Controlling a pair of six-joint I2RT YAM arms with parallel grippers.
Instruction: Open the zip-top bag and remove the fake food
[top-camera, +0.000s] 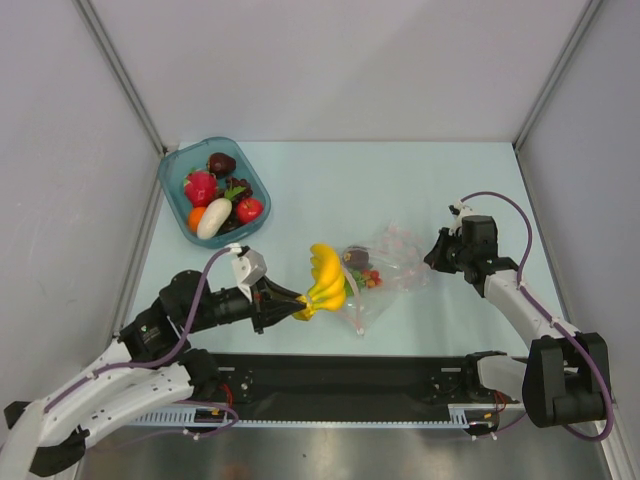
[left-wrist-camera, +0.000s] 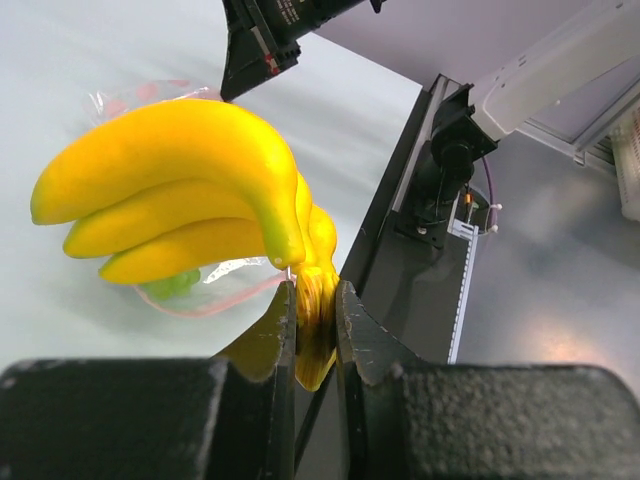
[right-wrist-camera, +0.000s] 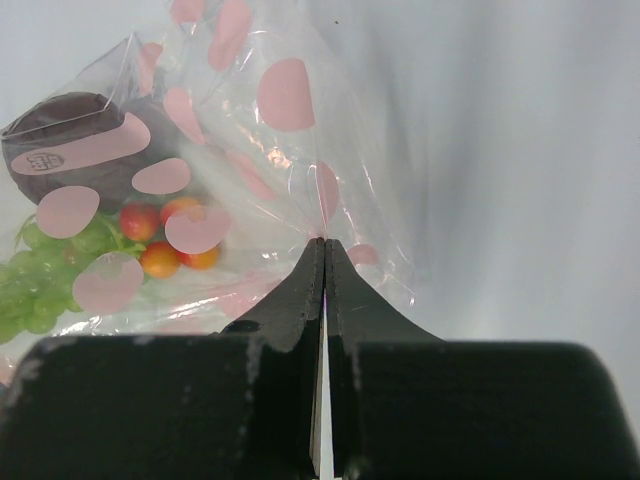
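Clear crinkled plastic printed with pink spots, the zip-top bag (top-camera: 390, 262) lies near the middle of the pale table (top-camera: 330, 170), between the two arms. Through its film show a dark purple piece (right-wrist-camera: 70, 140), green grapes (right-wrist-camera: 35, 285) and a few small red and orange fruits (right-wrist-camera: 165, 250).

At the bag's left end is the yellow banana bunch (top-camera: 325, 280), its curved fruits pointing away from the left arm. Their tips are wholly clear of the bag's mouth. The left gripper (left-wrist-camera: 315, 300) is closed narrowly on the bunch's stem, one finger on each side. The right gripper (right-wrist-camera: 323, 248) has its jaws fully together, pinching the film at the bag's right edge.

Well apart, at the table's far left corner, stands a teal tray (top-camera: 168, 180). It holds a white oval piece (top-camera: 213, 218), an orange (top-camera: 196, 218), a red strawberry-like piece (top-camera: 200, 187), a round red fruit (top-camera: 248, 209) and a dark piece (top-camera: 221, 163).
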